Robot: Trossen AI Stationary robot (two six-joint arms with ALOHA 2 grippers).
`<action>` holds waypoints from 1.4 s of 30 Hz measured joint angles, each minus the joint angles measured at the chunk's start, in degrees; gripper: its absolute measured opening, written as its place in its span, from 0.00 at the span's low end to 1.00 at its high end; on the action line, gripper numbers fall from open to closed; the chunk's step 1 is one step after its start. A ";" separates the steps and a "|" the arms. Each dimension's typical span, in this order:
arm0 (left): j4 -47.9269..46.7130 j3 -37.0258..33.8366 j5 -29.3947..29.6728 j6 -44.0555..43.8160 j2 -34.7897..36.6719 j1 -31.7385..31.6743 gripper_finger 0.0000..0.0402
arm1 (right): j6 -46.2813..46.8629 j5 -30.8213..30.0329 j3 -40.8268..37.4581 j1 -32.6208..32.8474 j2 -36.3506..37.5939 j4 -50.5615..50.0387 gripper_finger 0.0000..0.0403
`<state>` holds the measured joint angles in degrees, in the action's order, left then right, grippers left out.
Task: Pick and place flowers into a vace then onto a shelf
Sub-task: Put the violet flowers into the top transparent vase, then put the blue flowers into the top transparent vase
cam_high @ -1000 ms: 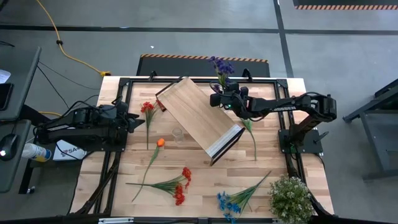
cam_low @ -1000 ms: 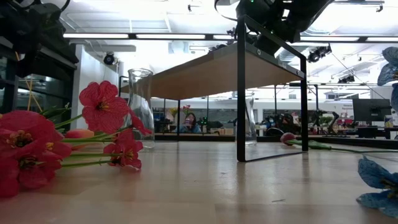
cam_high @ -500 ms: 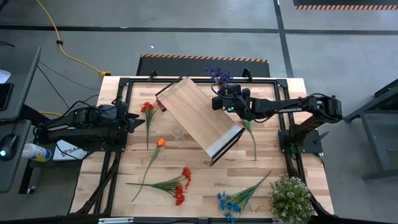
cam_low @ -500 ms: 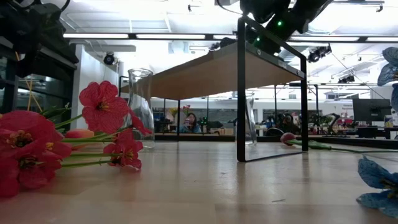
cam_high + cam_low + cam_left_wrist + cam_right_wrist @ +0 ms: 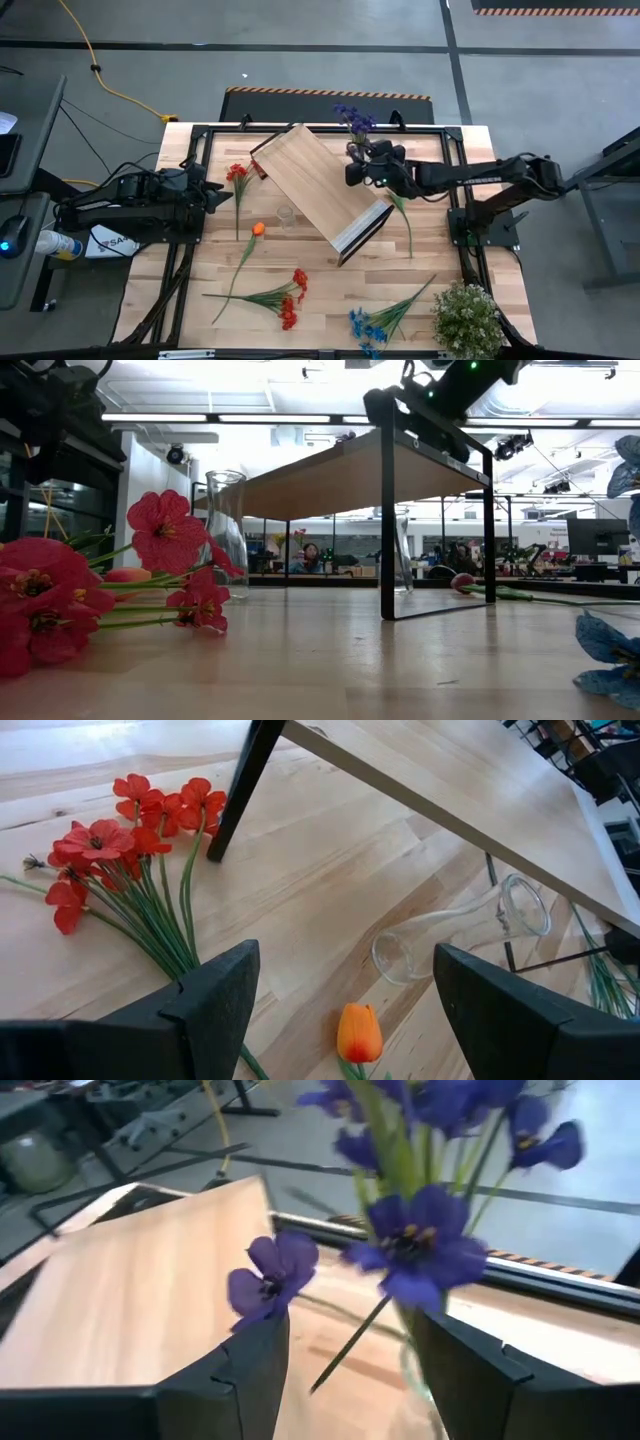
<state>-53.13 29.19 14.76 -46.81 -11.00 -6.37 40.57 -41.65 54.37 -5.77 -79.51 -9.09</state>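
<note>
The light-wood shelf (image 5: pixel 320 185) stands slantwise at mid-table. Beside its far right edge my right gripper (image 5: pixel 352 172) is part open by a clear vase holding purple flowers (image 5: pixel 355 118); their blooms (image 5: pixel 420 1245) rise just beyond its fingers. My left gripper (image 5: pixel 215 195) waits open at the left, with nothing between its fingers (image 5: pixel 200 1010). Before it lie red flowers (image 5: pixel 110 840) and an orange tulip (image 5: pixel 359 1032), flat on the table. A second clear vase (image 5: pixel 287 214) stands upright near them. My right gripper has nothing between its two fingers; the vase's glass neck (image 5: pixel 412 1365) is beyond them, just under the purple blooms. The fingers come from the table's right, slanting a little downward. The flowers stand upright in the vase. The shelf hides whether the vase's foot is clear of the table.
More red flowers (image 5: pixel 290 295) and blue flowers (image 5: pixel 368 325) lie near the front edge. A maroon flower's stem (image 5: pixel 403 220) lies right of the shelf. A bushy potted plant (image 5: pixel 467 318) stands at the near right corner.
My right gripper has risen and drawn a little toward the table's near edge alongside the shelf, tipping its fingers up somewhat. The purple flowers have shifted the same way.
</note>
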 joint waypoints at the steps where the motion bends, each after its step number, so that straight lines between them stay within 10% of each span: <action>1: -0.01 0.00 0.00 0.00 0.00 0.00 0.83 | -0.02 0.03 0.00 0.50 0.17 -0.11 0.51; 42: 0.03 0.00 -0.20 0.00 0.00 0.01 0.83 | -3.01 4.63 0.00 17.46 20.28 -10.42 0.52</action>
<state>-53.10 29.19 14.57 -46.81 -11.00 -6.36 37.56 -37.01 54.37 11.68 -59.22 -19.51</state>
